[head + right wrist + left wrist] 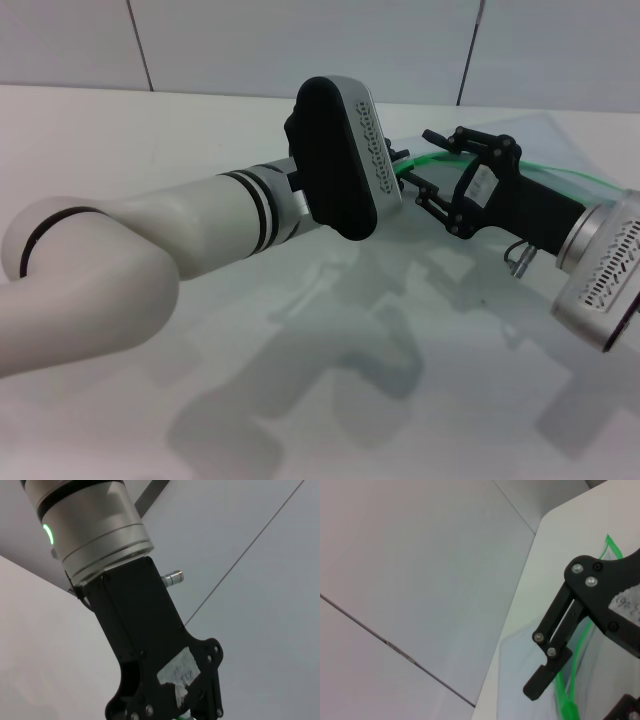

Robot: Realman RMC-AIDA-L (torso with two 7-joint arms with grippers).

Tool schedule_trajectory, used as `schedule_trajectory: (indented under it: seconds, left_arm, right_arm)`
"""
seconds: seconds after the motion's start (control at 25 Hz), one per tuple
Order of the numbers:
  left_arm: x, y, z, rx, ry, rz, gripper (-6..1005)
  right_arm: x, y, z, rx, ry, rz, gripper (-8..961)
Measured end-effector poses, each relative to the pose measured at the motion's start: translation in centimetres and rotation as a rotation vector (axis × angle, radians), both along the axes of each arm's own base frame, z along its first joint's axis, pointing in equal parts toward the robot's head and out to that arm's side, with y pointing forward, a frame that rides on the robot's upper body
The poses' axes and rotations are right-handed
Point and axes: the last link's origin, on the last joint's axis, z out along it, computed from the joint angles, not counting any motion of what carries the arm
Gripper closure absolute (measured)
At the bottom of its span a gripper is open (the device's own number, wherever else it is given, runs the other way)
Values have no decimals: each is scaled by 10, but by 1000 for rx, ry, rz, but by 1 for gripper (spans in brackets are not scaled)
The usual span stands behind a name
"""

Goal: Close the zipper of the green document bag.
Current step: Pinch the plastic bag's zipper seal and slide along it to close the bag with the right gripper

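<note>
The green document bag (555, 140) is held up at the back right of the table, translucent, and its zipper (560, 172) shows as a thin green line. My right gripper (428, 168) is open, with one finger on each side of the zipper's left end. In the left wrist view a right-gripper finger (552, 652) stands beside the zipper (577, 650), close to a thicker green piece, perhaps the slider (568, 711). My left arm's wrist housing (340, 150) hides the left gripper in the head view. That gripper's black body (150, 655) and silver wrist show in the right wrist view.
The white table (150, 140) runs back to a grey panelled wall (300, 40). My left forearm (200, 230) stretches across the middle of the table from the left. The right arm's silver wrist (605, 275) sits at the right edge.
</note>
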Motion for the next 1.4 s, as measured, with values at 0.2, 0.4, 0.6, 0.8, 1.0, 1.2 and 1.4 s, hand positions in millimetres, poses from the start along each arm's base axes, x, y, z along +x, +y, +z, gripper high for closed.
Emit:
schedule_trajectory:
  seconds: [0.2,0.4,0.6,0.8,1.0,1.2,1.4]
  left_arm:
    - [0,0,0,0,1,0,945]
    - [0,0,-1,0,0,2,945]
    - [-1,0,0,0,1,1,944]
    - [-1,0,0,1,1,1,945]
    - [-1,0,0,1,2,0,945]
    - [-1,0,0,1,3,0,944]
    - [-1,0,0,-1,5,1,944]
  right_arm:
    - [0,0,0,-2,2,-3,530]
    - [1,1,0,-3,-2,-12,620]
    - [-3,1,-2,-6,3,-1,676]
    - [-7,0,-4,-13,8,15,687]
    - [-9,-1,-5,-20,4,26,686]
    - [-8,2,-7,-24,-6,-4,693]
    - [-10,3,-9,-32,-9,-13,709]
